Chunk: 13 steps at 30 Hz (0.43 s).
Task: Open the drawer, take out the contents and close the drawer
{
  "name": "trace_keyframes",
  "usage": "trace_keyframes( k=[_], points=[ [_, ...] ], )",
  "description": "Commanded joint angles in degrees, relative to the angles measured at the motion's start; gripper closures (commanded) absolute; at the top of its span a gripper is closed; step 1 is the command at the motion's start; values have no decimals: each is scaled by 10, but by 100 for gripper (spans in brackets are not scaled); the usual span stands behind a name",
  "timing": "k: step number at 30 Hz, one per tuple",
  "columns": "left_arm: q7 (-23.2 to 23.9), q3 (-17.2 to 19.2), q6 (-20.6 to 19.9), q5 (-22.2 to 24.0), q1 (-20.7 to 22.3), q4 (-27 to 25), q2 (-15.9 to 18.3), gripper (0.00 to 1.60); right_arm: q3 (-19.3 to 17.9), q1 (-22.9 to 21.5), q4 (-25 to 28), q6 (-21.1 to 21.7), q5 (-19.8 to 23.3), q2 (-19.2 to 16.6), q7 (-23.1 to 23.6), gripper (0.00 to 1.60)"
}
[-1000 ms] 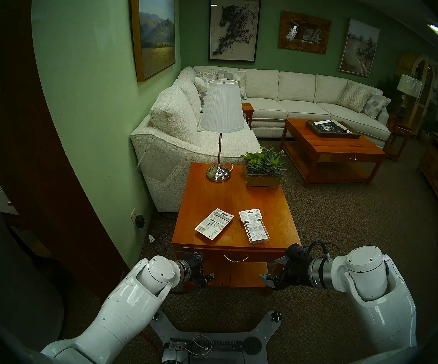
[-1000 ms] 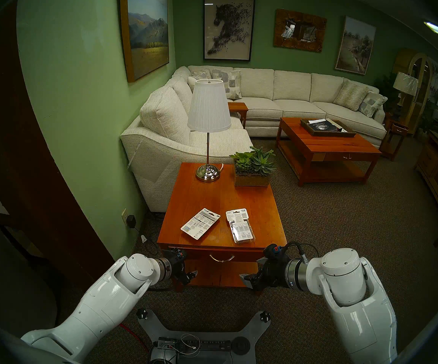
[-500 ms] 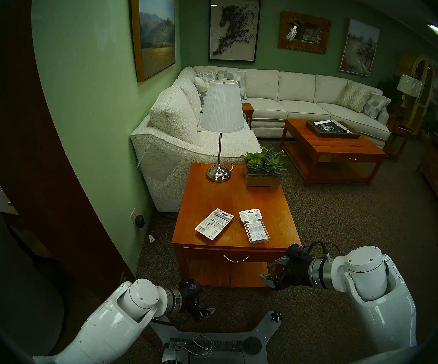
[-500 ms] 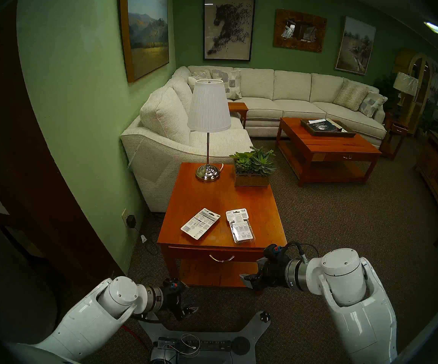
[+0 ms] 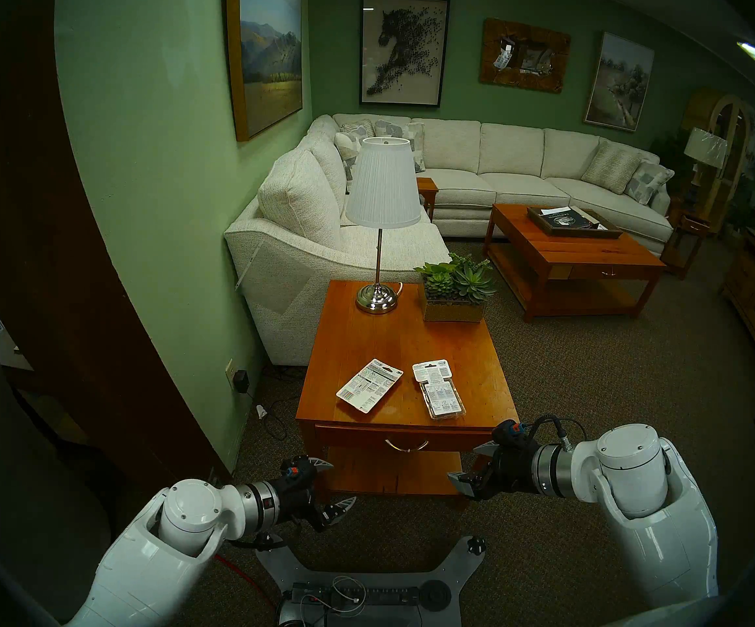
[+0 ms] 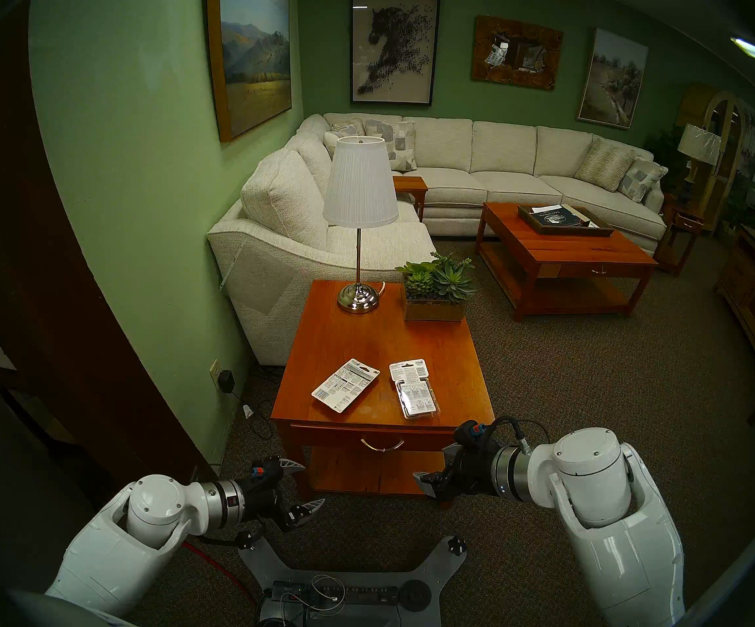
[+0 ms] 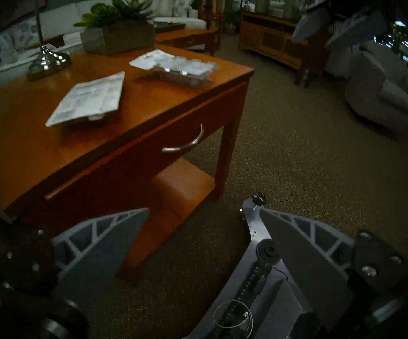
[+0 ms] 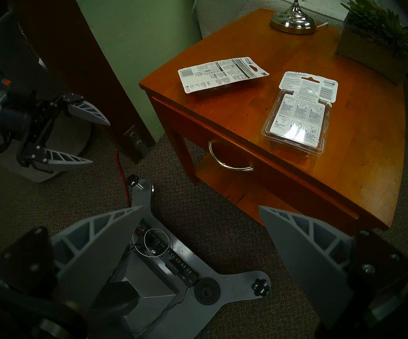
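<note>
Hidden: the inside of the drawer [image 5: 405, 437] cannot be seen; its front sits flush under the bench [image 5: 484, 354] top. The left wrist view is dim and blurred, so print on the packs there is unreadable. The right tool's [image 5: 470, 470] upper finger is partly behind its own black body in the head views.
Drawer: shallow, wide, orange-brown wood, pushed in, with a curved silver handle [image 5: 406, 445] at its front centre.
Contents: both lie on the bench top near its front edge, apart from each other. The white printed card [image 5: 368, 385], with barcode and 3M mark, lies at an angle on the left; the clear blister pack [image 5: 440, 390] with a white header lies to its right.
Left tool [image 5: 340, 482]: fingers spread wide, gripping nothing, hanging beside the bench's front left leg, clear of the drawer.
Right tool: fingers spread wide, empty, near the front right corner, above the top.
Bench: lamp [image 5: 382, 223] and succulent planter [image 5: 454, 296] at the far end, lower shelf beneath.
Room: green walls, framed pictures, pale sectional sofa [image 5: 479, 169], brown carpet, larger coffee table [image 5: 570, 259] beyond.
</note>
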State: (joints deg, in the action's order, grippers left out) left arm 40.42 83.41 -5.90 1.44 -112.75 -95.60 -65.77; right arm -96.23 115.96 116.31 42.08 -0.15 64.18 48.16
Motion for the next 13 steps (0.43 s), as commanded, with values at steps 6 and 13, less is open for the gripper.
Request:
trace_keyframes(
  k=[6,13],
  points=[
    [-69,56,23,42,-99,-102,-44,0,0,-8,17,0,1,0,0,0],
    [-105,60,4,31,-133,-147,-51,0,0,-8,18,1,1,-1,0,0]
  ],
)
